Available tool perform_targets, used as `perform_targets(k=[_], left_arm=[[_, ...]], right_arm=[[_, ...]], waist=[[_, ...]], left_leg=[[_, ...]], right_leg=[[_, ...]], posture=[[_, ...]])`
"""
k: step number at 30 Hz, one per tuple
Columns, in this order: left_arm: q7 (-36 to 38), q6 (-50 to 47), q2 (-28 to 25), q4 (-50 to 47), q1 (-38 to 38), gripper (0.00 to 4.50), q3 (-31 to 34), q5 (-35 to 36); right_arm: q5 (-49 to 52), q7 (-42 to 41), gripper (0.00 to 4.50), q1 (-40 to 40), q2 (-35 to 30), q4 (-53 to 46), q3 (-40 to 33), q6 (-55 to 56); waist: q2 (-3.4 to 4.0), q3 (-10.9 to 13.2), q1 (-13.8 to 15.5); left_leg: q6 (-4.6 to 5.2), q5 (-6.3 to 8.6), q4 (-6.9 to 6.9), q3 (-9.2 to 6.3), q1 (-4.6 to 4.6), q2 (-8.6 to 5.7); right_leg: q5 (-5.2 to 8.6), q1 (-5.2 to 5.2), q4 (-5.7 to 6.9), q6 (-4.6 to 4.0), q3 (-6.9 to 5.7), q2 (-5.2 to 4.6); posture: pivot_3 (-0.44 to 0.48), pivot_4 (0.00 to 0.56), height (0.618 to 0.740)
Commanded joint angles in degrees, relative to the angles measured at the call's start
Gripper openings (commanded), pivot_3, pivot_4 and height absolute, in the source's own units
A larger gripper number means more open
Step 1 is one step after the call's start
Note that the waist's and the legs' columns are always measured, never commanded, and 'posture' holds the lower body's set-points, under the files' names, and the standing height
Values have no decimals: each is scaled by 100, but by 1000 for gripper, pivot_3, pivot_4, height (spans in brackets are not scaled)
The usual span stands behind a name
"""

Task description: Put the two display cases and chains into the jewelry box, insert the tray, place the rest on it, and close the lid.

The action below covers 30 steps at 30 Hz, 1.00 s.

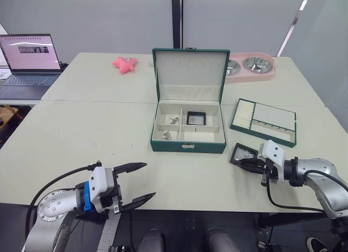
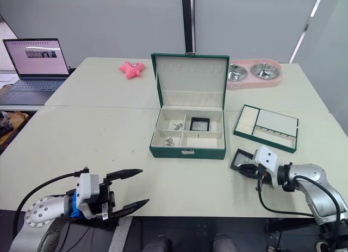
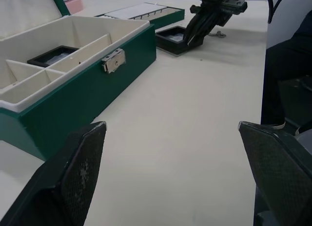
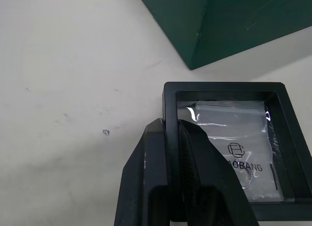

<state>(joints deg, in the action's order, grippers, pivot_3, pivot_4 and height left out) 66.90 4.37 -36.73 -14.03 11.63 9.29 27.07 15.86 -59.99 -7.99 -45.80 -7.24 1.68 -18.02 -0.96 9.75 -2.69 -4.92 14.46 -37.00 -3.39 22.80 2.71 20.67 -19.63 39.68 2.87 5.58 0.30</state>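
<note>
the right gripper [image 4: 170, 138] sits at the near right of the pale table [image 1: 81, 132], its two black fingers pressed together over the near frame edge of a small flat square display case with a black frame and clear window [image 4: 229, 148], which lies flat on the table; the frame is pinched. a clear printed plastic bag [image 4: 234, 133] shows behind the window. this case lies just off the front right corner of the large dark green jewelry box with cream lining [image 1: 188, 146] and near the shallow green-rimmed cream tray [image 1: 264, 122], which rests on the table to the right of the box, apart from it

the left gripper [image 1: 138, 181] hovers at the near left table edge, fingers spread wide, holding nothing, well apart from the box

the hinged lid [image 1: 190, 73] stands upright. a second black-framed display case [image 1: 195, 118] lies in the rear right compartment. two short silvery chains [image 1: 170, 127] lie in the left compartments, one behind the other

behind the box: a pink plush toy [image 1: 124, 63], a pink double pet bowl with steel dishes [image 1: 251, 66], and an open laptop [image 1: 28, 64] on a far left table
</note>
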Motion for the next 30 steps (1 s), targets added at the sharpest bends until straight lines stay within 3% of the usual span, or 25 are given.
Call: perform_targets(k=[1, 9, 16, 25, 30], left_arm=[[-61, 54, 29, -116, -6, 4500, 20, 85], [-385, -77, 130, -272, 48, 4500, 110, 178], [-737, -135, 233, -502, 259, 4500, 161, 205], [-1440, -279, 525, -887, 521, 4500, 294, 252], [-1745, -333, 621, -1107, 722, 4500, 395, 239]], right_arm=[[270, -184, 14, -119, -266, -382, -288, -239], [797, -517, 14, -738, -845, -513, -631, -1015], [932, -753, 14, -1770, -767, -239, -389, -1170], [334, -1179, 14, -3633, 204, 811, 1068, -1195], [-32, -1322, 14, -4245, 769, 1522, 1523, -1036]], waist=[[1, 1, 0], [2, 2, -6], [3, 4, -17], [7, 9, -80], [5, 12, -38]], left_leg=[[0, 0, 0, 0, 0, 0], [0, 0, 0, -1, 0, 0], [0, 0, 1, -2, 0, 1], [0, 0, 1, 3, 0, 4], [0, 0, 0, 0, 7, 1]], right_leg=[[0, 0, 0, 0, 0, 0], [0, 0, 0, 0, -1, 0], [0, 0, -1, 0, -2, 0], [-1, -9, 6, -1, 3, -1], [-1, -15, 8, -1, -3, -8]], posture=[[0, 150, 740], [0, 150, 740], [0, 150, 740], [0, 150, 740], [0, 150, 740]])
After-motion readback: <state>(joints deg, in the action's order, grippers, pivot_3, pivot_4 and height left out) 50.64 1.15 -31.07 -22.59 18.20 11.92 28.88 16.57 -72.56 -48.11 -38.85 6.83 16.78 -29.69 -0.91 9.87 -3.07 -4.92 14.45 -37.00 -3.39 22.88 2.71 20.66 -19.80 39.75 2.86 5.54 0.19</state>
